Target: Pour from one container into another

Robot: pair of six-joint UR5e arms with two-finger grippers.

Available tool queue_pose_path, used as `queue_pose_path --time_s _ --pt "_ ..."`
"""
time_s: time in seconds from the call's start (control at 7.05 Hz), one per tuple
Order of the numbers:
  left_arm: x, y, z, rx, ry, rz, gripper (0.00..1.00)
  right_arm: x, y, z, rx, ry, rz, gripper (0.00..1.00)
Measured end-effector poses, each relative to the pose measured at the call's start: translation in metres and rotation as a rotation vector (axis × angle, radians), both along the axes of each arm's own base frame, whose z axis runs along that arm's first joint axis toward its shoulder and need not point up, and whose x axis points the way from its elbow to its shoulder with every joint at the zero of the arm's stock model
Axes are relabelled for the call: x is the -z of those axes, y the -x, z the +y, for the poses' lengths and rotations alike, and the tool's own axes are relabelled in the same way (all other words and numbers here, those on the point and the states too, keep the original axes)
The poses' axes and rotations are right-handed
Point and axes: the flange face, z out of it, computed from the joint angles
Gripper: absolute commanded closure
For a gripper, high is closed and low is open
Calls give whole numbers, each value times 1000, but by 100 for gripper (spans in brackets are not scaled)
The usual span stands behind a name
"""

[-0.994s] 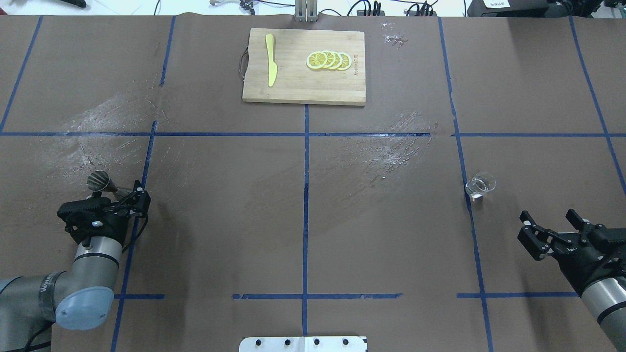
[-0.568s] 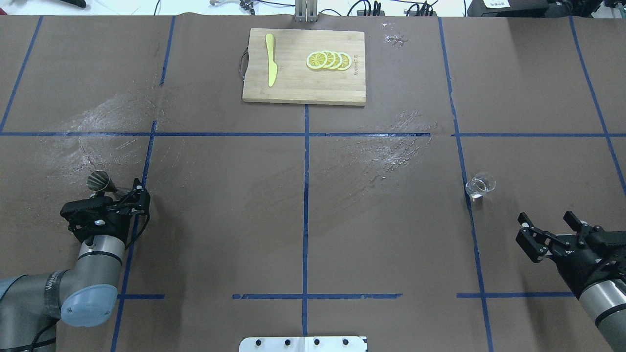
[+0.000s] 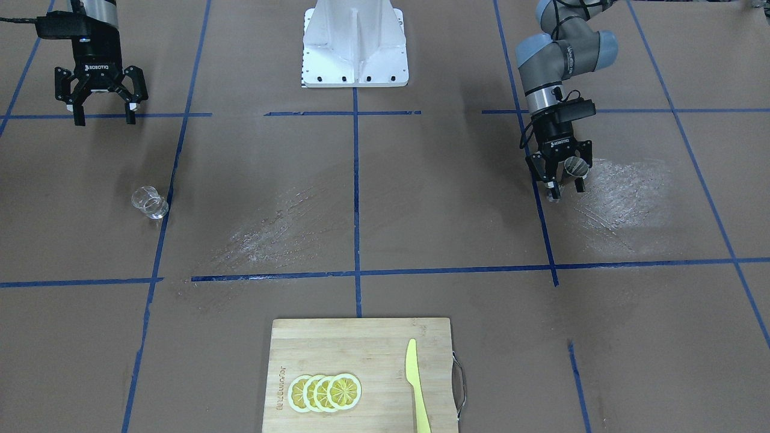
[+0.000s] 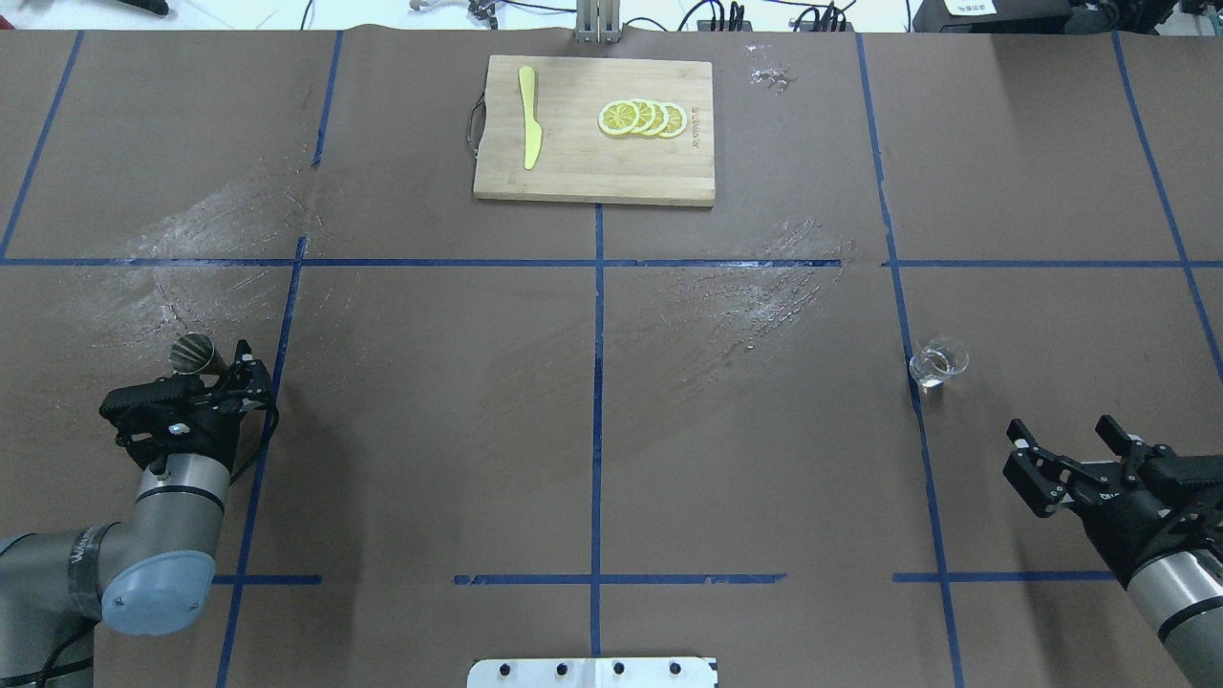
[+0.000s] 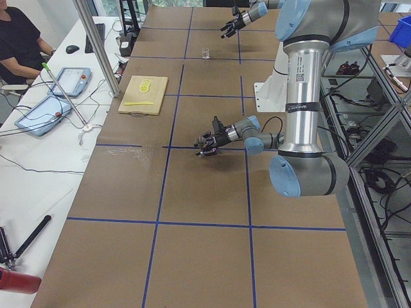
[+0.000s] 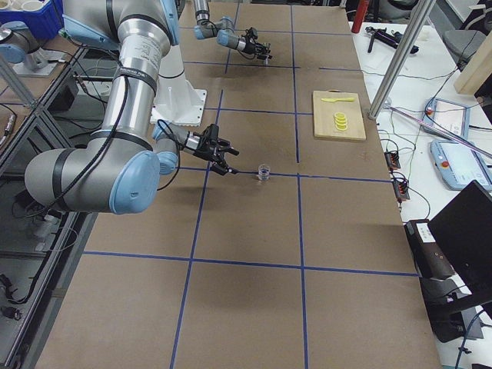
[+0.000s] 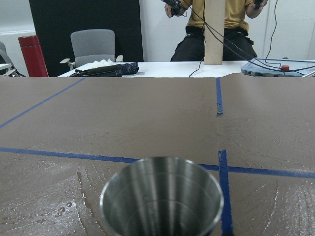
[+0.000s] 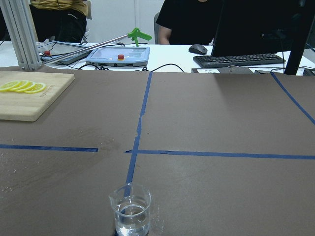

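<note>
My left gripper (image 3: 565,188) flanks the jigger (image 3: 575,167) at right, whether clamped I cannot tell; right gripper (image 3: 103,117), upper left, spread to take the tumbler (image 3: 150,203).

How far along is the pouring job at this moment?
Done: nothing poured; the glass stands on the table with clear liquid in it. In hand: the left gripper sits around the jigger, though I cannot tell whether it grips; the right gripper hangs open short of the glass. Left: grasp the glass, bring the two together, pour.
</note>
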Motion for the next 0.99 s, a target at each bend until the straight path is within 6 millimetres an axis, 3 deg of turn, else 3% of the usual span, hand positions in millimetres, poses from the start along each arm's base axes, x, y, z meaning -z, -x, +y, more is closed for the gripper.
queue_pose_path --time_s 0.28,0.99 --pt "2 2 0 2 0 9 100 -1 1 1 3 -3 1 0" --pt "63 25 2 -7 -29 99 100 -20 17 8 -35 -52 -17 0"
